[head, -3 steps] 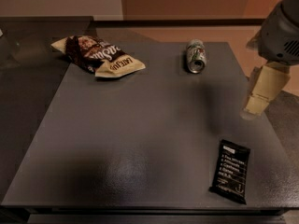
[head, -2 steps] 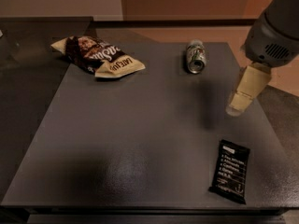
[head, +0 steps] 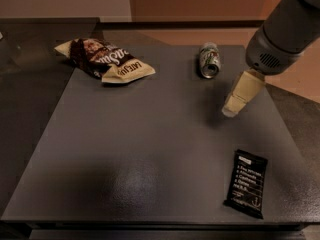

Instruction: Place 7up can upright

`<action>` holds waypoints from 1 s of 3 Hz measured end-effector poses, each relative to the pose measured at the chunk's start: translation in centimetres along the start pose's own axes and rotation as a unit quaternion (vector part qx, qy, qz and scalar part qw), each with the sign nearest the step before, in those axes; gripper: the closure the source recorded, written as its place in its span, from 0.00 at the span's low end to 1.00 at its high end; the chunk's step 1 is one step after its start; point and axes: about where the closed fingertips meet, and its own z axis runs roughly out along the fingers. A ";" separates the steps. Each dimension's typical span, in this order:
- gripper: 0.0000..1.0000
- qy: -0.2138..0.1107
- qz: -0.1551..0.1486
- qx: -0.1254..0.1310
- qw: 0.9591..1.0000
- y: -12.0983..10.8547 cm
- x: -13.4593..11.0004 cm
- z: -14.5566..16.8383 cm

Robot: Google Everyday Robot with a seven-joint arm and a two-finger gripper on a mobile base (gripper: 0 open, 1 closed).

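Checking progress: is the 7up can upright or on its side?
On its side: the 7up can lies lengthwise on the table, one silver end facing the camera. The gripper hangs beside it, apart.

Gripper (head: 234, 104), displaced leftward from the right edge of the table (head: 150, 134) over the past second, now hangs above the table surface near the can (head: 209, 60), on its right and slightly nearer the camera.

on the tabletop (head: 150, 149): snack bag (head: 107, 61) back left, 7up can (head: 209, 60) on its side back right, bar wrapper (head: 246, 183) front right; the gripper (head: 231, 109) hangs between can and wrapper.
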 end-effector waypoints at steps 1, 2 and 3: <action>0.00 -0.016 0.034 0.026 0.999 -1.5 -0.8 1.9; 0.00 -0.032 0.097 0.058 0.993 -3.9 -0.8 3.0; 0.00 -0.052 0.173 0.081 0.980 -6.1 -0.5 3.6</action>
